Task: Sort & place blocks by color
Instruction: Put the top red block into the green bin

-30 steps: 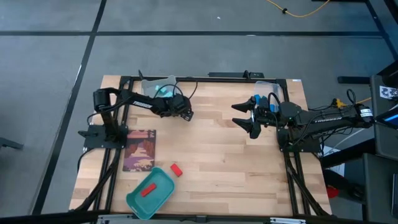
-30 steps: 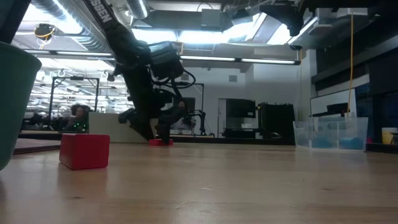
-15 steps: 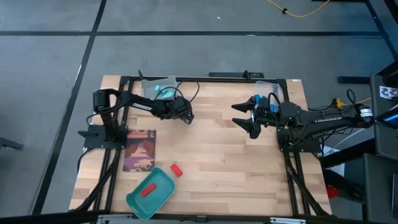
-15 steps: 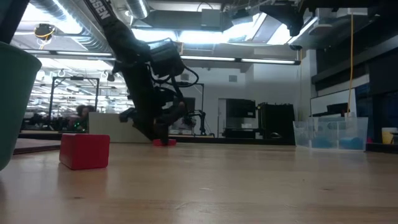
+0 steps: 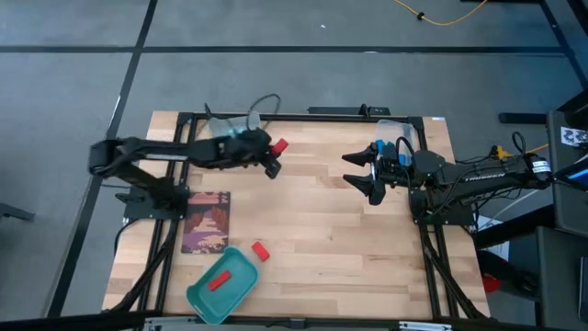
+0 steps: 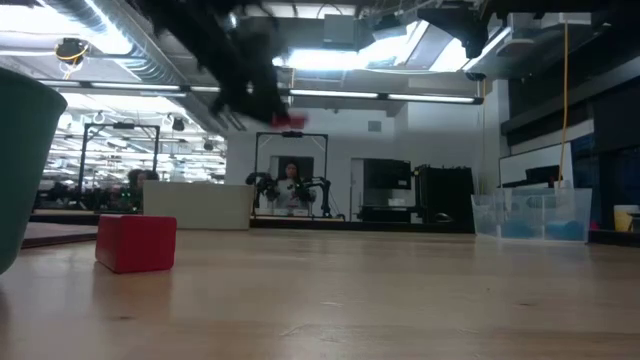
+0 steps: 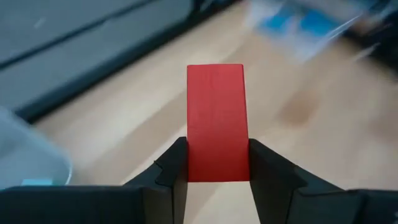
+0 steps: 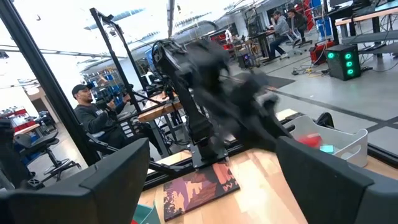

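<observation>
The red block [image 7: 216, 121] in the left gripper [image 7: 217, 163] looks small, rigid and light, a solid toy piece with flat, smooth faces. Such faces are likely a little slippery, so a firm pinch across two opposite flat sides, low on the body, seems the sensible hold, and that is how it is taken here. The two dark fingers [image 7: 172, 167] press on its lower sides, one on each flank, closed just to the block's width. Most of the block stands proud beyond the fingertips, upright between them and not tilted.

From above, the left gripper [image 5: 269, 158] carries the block [image 5: 279, 145] at its tip, over the far part of the desk [image 5: 331, 248] and close beside a clear bin [image 5: 230, 125]. The level view shows it [image 6: 290, 120] raised well clear of the wood.

The right gripper [image 5: 360, 171] waits over the desk's right part, fingers spread wide and holding nothing.

A second red block [image 5: 260, 250] lies on the desk well away from both sets of fingers, just beside the teal tray [image 5: 197, 297], which already holds another red block [image 5: 219, 280].
</observation>
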`<action>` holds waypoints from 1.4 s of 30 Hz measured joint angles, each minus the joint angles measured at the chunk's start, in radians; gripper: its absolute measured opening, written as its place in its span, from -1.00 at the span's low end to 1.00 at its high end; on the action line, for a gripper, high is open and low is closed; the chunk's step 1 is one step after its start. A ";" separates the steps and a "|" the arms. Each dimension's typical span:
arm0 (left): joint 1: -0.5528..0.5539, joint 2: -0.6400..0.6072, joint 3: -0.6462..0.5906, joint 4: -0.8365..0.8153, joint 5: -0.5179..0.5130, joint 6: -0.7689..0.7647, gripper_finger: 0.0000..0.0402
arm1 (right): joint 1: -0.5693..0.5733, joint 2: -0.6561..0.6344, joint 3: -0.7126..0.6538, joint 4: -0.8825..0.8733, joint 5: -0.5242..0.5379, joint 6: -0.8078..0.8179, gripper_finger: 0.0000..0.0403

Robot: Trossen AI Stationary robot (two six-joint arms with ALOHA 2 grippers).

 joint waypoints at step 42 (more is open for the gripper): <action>-0.504 -0.264 -0.004 0.095 0.304 0.037 -0.39 | 0.000 0.000 0.000 -0.001 -0.001 0.000 0.74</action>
